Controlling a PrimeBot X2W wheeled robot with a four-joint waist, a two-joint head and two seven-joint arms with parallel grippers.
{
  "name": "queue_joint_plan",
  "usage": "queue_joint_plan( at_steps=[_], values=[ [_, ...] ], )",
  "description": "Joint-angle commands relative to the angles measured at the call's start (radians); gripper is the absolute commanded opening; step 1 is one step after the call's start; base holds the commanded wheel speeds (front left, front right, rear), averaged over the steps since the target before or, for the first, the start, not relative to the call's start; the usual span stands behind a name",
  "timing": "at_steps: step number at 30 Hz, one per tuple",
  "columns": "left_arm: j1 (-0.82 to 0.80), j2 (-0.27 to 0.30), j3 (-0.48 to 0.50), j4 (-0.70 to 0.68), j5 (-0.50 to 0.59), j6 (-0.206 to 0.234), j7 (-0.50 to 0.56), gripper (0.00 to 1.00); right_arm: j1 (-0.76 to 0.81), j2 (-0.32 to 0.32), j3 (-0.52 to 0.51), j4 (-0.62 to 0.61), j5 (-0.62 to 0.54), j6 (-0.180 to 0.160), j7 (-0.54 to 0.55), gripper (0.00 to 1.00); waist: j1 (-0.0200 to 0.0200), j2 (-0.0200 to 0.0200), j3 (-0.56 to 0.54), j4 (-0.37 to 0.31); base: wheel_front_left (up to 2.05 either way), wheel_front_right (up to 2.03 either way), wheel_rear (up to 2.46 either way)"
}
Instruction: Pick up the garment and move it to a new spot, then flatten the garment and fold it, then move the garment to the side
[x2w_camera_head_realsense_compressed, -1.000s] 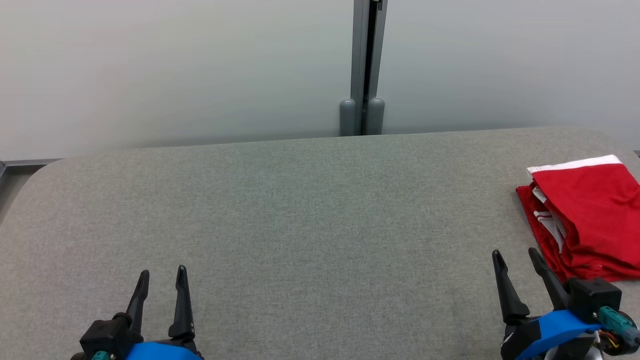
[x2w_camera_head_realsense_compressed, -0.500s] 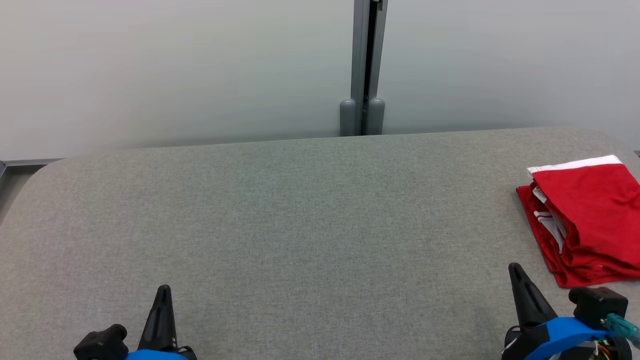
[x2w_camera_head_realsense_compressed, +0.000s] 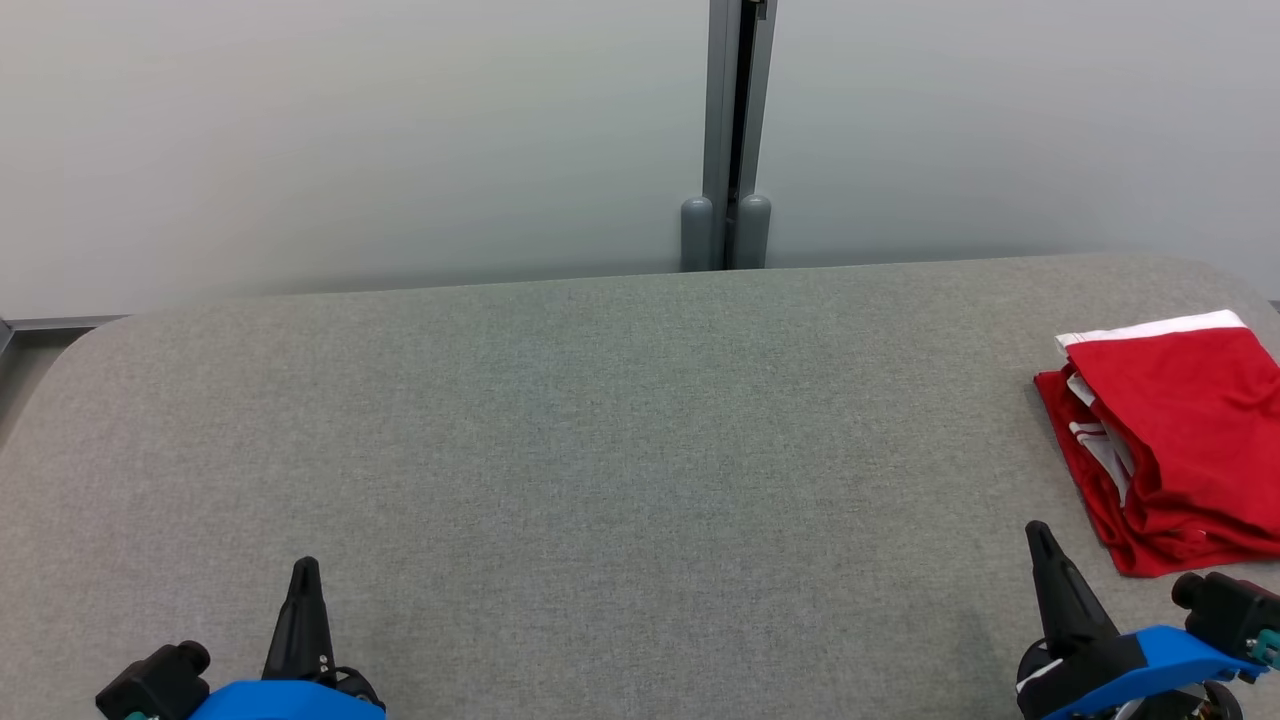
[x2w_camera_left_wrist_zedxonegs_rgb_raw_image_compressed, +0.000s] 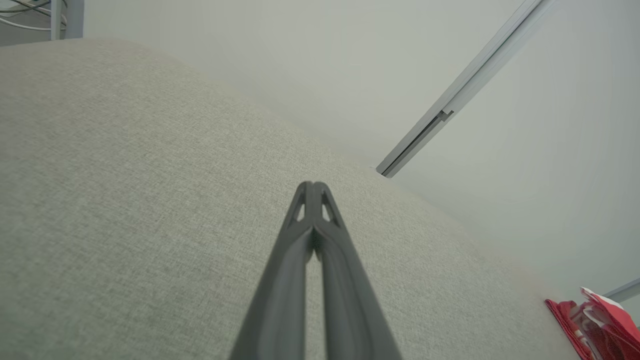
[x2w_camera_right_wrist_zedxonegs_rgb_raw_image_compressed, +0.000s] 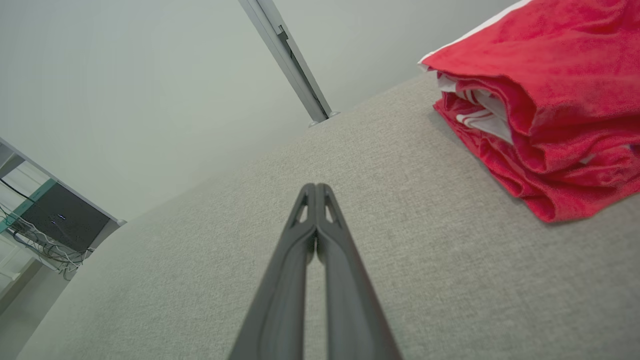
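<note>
I have both arms low at the near edge of the table (x2w_camera_head_realsense_compressed: 620, 430), one at each near corner of my head view. The left gripper (x2w_camera_head_realsense_compressed: 303, 568) sits near left, its two dark fingers pressed together into a single point, with nothing between them. In the left wrist view the fingers meet along their tips over bare grey cloth. The right gripper (x2w_camera_head_realsense_compressed: 1036, 530) sits near right and is pinched closed the same way, also holding nothing. Its wrist view shows the tips touching above the table, clear of any fabric.

The garment (x2w_camera_head_realsense_compressed: 1170, 440) lies on the table at the far right, and its right side runs past the edge of my head view. It is red with a white band along its far edge, and it is folded into a stack of several layers. White stripes show between the layers on its left side. The near corner of the stack is near the right gripper, just to its right and a little farther away, and the two are apart. From the left gripper the garment is well apart, across the whole width of the table.

Beyond the far edge stands a pale wall (x2w_camera_head_realsense_compressed: 350, 150) with a grey post (x2w_camera_head_realsense_compressed: 735, 120) at its middle.
</note>
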Motion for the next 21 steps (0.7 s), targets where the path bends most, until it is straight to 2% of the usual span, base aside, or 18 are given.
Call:
queue_joint_plan(
  at_steps=[1, 21],
  values=[
    [-0.034, 0.003, 0.005, -0.018, -0.025, -0.002, 0.005, 0.0, -0.029, -0.002, -0.005, -0.015, 0.03, 0.0, 0.002, 0.0, 0.0, -0.0001, 0.0, 0.0, 0.0, 0.0, 0.0],
    [-0.063, 0.0, 0.032, -0.039, -0.304, -0.005, 0.081, 0.0, -0.05, 0.006, -0.021, -0.013, 0.328, 0.0, 0.045, 0.0, 0.0, -0.0001, 0.002, 0.003, 0.0, 0.0, 0.0]
  ],
)
